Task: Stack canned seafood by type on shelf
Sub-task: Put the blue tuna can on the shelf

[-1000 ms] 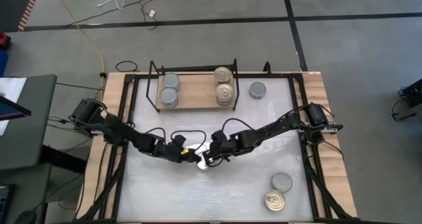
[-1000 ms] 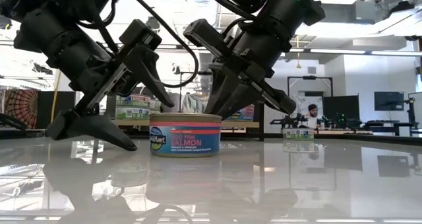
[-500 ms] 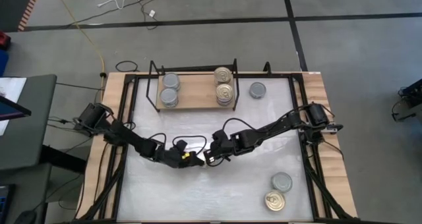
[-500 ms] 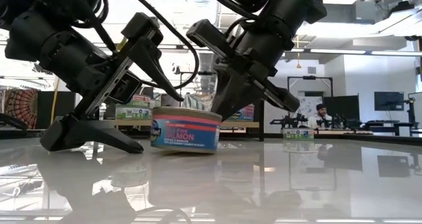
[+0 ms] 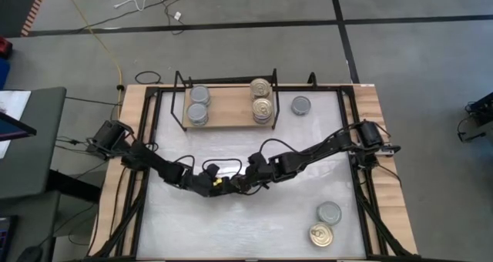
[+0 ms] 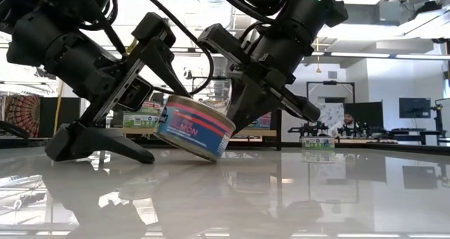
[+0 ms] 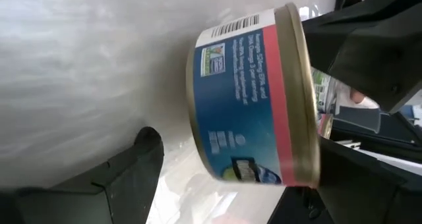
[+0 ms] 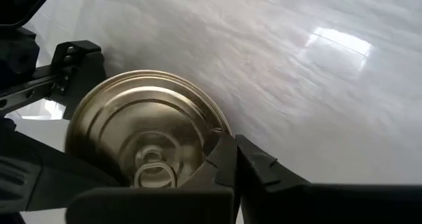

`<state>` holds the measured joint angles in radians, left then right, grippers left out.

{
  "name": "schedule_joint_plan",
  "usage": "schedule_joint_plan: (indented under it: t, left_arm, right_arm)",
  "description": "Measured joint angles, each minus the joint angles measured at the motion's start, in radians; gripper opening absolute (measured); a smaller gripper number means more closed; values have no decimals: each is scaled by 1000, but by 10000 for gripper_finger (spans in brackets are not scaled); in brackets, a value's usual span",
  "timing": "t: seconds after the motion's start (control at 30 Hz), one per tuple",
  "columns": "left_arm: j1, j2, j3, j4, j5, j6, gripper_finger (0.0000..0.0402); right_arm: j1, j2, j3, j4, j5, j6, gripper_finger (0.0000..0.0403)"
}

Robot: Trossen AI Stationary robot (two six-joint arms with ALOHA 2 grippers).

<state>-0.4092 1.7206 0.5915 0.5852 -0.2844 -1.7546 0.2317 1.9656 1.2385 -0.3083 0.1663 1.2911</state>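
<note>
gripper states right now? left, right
Left gripper: open, fingers either side of the tilted salmon can, not gripping.
Right gripper: shut, pinching the can's gold rim.

A glossy white tabletop (image 6: 337,190) mirrors a paper-labelled tin (image 6: 195,126) with its shiny gold metal lid (image 8: 142,128).

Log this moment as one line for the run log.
salmon can: tilted, one edge on table | right gripper: shut on can rim | left gripper: open beside can | shelf: stacked cans
</note>
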Motion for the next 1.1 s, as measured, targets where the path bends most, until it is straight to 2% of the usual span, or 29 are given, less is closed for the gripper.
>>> schedule_joint_plan:
  t: [0.5, 0.8, 1.1]
  left_arm:
    - [46, 1, 0, 53, -8, 7, 350]
    - [47, -2, 0, 5, -10, -1, 349]
    - [48, -1, 0, 14, -12, -11, 327]
  right_arm:
    - [0, 5, -2, 57, -4, -13, 26]
    - [5, 5, -2, 88, 13, -29, 26]
    - [5, 5, -2, 147, 47, -62, 23]
